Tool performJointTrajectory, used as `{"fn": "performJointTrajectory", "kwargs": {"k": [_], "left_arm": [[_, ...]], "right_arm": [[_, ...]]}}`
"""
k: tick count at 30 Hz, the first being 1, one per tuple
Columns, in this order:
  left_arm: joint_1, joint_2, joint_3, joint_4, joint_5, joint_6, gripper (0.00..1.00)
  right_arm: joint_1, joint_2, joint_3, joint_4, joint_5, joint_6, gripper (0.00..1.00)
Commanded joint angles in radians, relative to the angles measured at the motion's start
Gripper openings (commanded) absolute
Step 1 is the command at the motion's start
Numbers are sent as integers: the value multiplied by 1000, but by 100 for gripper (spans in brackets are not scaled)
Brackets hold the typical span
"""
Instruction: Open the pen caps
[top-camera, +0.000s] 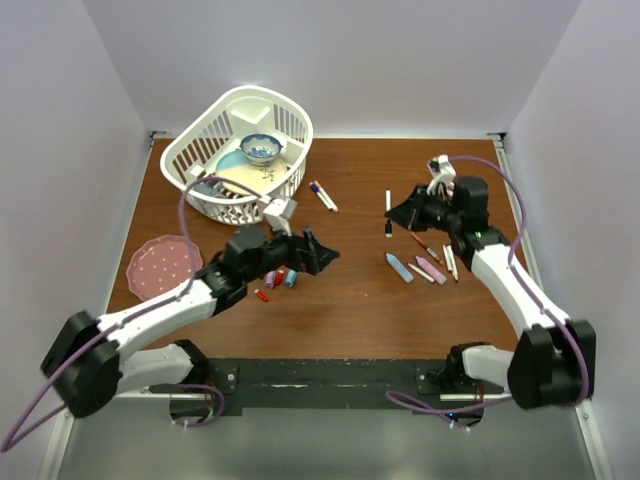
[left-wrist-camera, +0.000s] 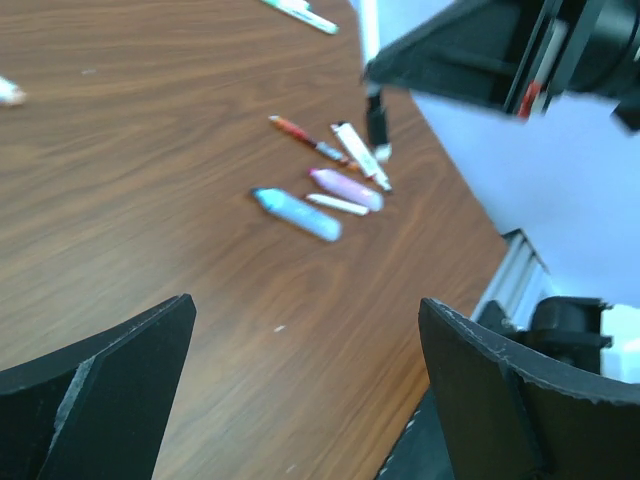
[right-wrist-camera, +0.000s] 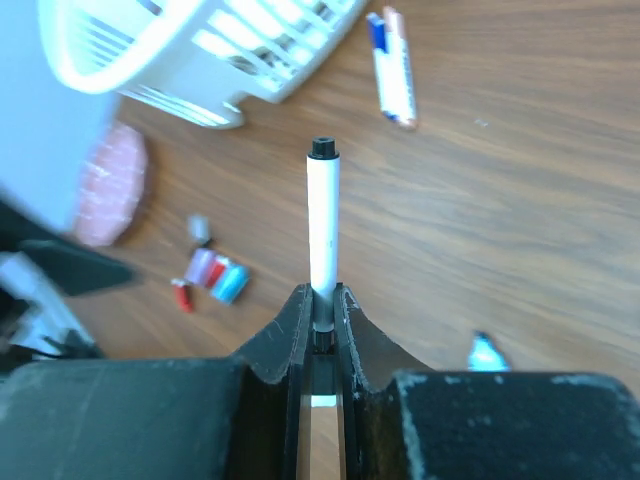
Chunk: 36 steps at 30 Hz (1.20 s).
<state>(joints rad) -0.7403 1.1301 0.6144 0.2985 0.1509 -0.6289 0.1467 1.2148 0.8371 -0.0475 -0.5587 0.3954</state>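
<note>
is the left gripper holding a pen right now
No, the left gripper stands wide open with only wooden table between its jaws; the white pen is clamped in the right gripper.

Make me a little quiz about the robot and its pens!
1. True or false: the left gripper is squeezed shut.
2. What sits inside the white basket? A: a blue-patterned bowl. B: a banana. C: a teddy bear.
3. What is the right gripper pinching?

Key:
1. False, its jaws are wide open and hold nothing.
2. A.
3. A white pen with a black tip.
</note>
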Motion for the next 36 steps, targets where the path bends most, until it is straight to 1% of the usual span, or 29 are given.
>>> {"fn": "performJointTrajectory", "kwargs": {"k": [1, 3, 5, 7, 8, 10, 12, 14, 16, 17, 20, 24, 26, 29, 31, 32, 34, 35, 36], "left_arm": [[-66, 140, 195, 122, -43, -77, 100], [-80, 219, 235, 122, -42, -71, 100], [-105, 267, 294, 122, -48, -57, 99], [-123, 335, 350, 102, -51, -51, 100], [-128, 356, 370, 87, -83, -51, 99], [-143, 414, 422, 51, -99, -46, 98], [-148, 457, 446, 45, -119, -49, 93], [-157, 482, 473, 42, -129, -52, 84], [-163, 513, 507, 15, -143, -51, 79], [-165, 523, 519, 4, -149, -45, 74], [-171, 551, 558, -39, -221, -35, 73], [-169, 574, 584, -42, -246, -22, 68], [-169, 586, 600, -48, -244, -17, 63], [-169, 600, 610, -55, -247, -15, 59], [-169, 605, 604, -42, -237, -12, 53], [-171, 608, 604, -42, -228, -8, 44], [-169, 611, 605, -42, -214, -3, 36], [-169, 611, 605, -42, -203, 1, 25], [-169, 612, 605, -44, -198, 6, 20]], "right_arm": [[-10, -101, -122, 265, -81, 180, 0], [-13, -115, -119, 244, -64, 195, 0], [-13, -124, -116, 222, -44, 220, 0], [-13, -127, -128, 230, -41, 253, 0], [-12, -129, -142, 245, -40, 260, 0], [-13, -130, -150, 256, -52, 278, 0], [-12, -130, -151, 258, -50, 286, 0], [-12, -130, -153, 258, -50, 293, 0], [-13, -130, -155, 262, -58, 301, 0], [-13, -129, -155, 262, -60, 303, 0], [-12, -127, -155, 261, -67, 304, 0], [-12, -124, -155, 261, -76, 309, 0], [-13, -123, -158, 262, -79, 312, 0], [-12, -118, -158, 267, -87, 319, 0], [-12, -115, -158, 268, -96, 322, 0], [-13, -115, -159, 268, -96, 324, 0], [-13, -115, -158, 268, -95, 324, 0], [-12, -113, -159, 268, -96, 321, 0], [-13, -112, -159, 268, -102, 319, 0]]}}
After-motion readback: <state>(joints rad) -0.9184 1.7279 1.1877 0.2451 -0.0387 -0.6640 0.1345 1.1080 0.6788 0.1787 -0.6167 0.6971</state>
